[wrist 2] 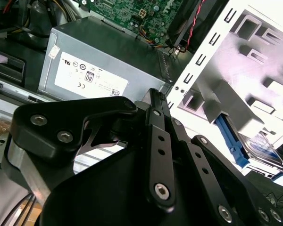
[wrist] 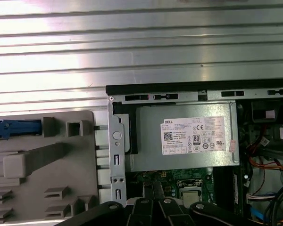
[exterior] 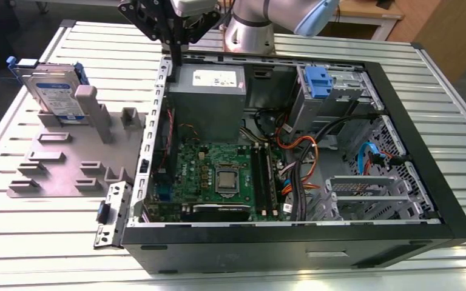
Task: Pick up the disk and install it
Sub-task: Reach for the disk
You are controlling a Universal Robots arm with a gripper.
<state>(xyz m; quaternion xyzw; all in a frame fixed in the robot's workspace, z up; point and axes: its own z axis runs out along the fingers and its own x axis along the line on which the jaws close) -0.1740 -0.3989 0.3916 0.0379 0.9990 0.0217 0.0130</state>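
Hovering over the power supply (exterior: pixel 209 91), gripper (exterior: pixel 176 43) jaws closed on nothing. Well apart from the disk (exterior: pixel 55 91), upright in grey holder (exterior: pixel 63 151) on desk (exterior: pixel 55 242). Probably best: open wide, descend square, pinch flat faces.

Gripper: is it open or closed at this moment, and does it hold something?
Gripper: closed, holding nothing. The disk stands in the grey holder, apart from the gripper.
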